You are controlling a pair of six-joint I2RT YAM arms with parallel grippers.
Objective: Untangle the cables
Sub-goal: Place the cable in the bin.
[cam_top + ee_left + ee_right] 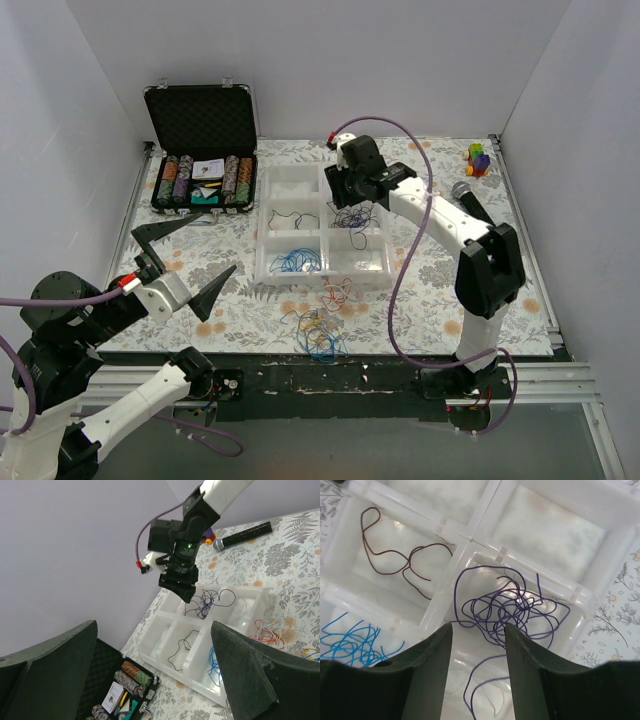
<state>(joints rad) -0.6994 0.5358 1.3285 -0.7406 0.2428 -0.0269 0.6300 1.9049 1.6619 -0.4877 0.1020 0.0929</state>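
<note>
**Both claws empty, purple bundle lying in the tray**

Nearest, on the left: black-fingered left claw (218, 242), spread to its widest, gripping nothing, raised above the floral-patterned worktop (260, 322).

Close to the worktop's near edge, between the two arms: loose tangle of thin blue, yellow and orange cables (320, 332), lying free on the cloth. A little farther on: red and orange strands (338, 292), just in front of the white plastic divided tray (262, 255).

Inside the tray, near-left compartment: blue cables (295, 262). Middle-left compartment: single dark brown strand (400, 562). Middle-right compartment: purple cable bundle (505, 607), directly beneath the black right claw (478, 630). Fingers there partly parted, nothing clamped between them. One purple loop close against a fingertip, contact impossible to judge.

Farthest back, at the left: open black case of poker chips (200, 150). At the right, partly behind the right arm: black microphone with silver head (465, 192). In the far right corner: small multicoloured toy (479, 158).
</note>
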